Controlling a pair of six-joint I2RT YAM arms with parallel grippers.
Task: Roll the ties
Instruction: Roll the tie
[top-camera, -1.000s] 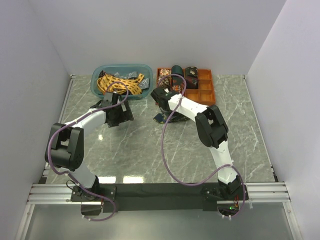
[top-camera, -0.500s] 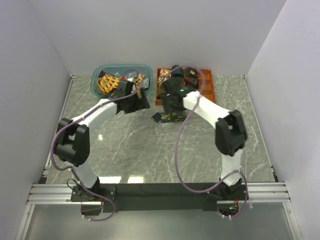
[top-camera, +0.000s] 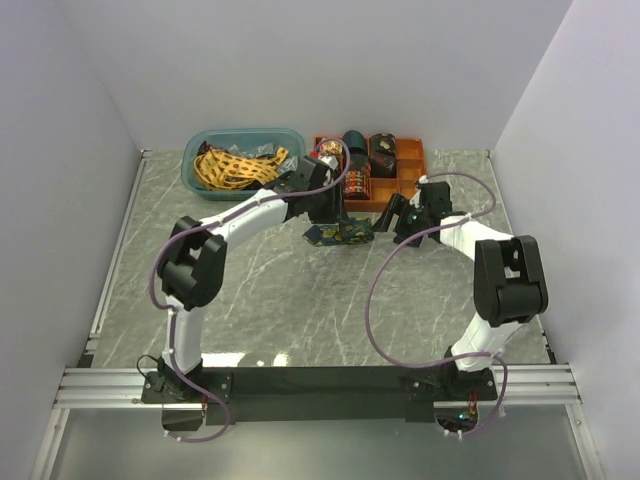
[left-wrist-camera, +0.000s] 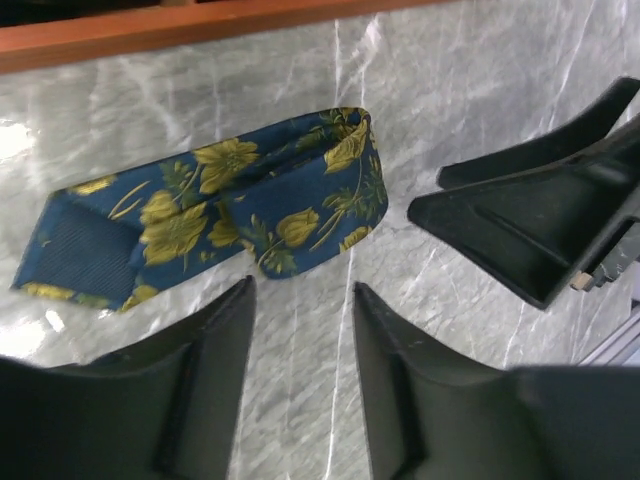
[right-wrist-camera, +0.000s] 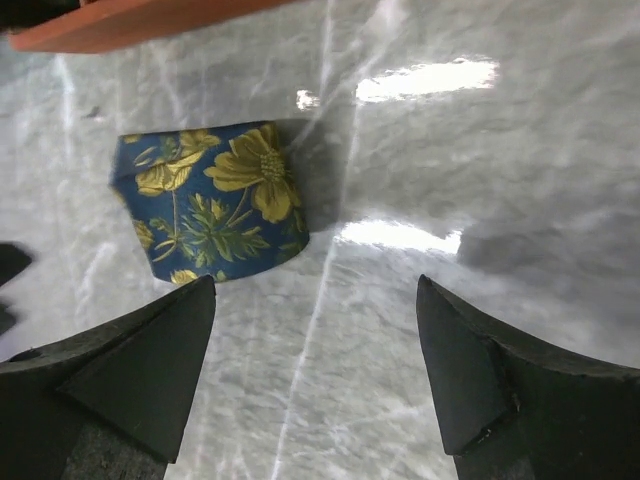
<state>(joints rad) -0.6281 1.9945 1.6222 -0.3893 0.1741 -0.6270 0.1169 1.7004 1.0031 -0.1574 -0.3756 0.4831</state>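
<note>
Folded blue-and-yellow floral tie (left-wrist-camera: 250, 205)

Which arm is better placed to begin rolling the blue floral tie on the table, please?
Probably the left. The left pincer sits directly before the tie, its gap lined up with the fabric's edge. The right pincer is open but offset to one side of the tie's folded end.

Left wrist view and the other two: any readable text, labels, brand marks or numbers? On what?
No text can be read in any view.
blue floral tie: flower pattern only, no label showing.
orange tray, teal bin: no markings visible.
rolled ties in the tray: too small to tell.
</note>
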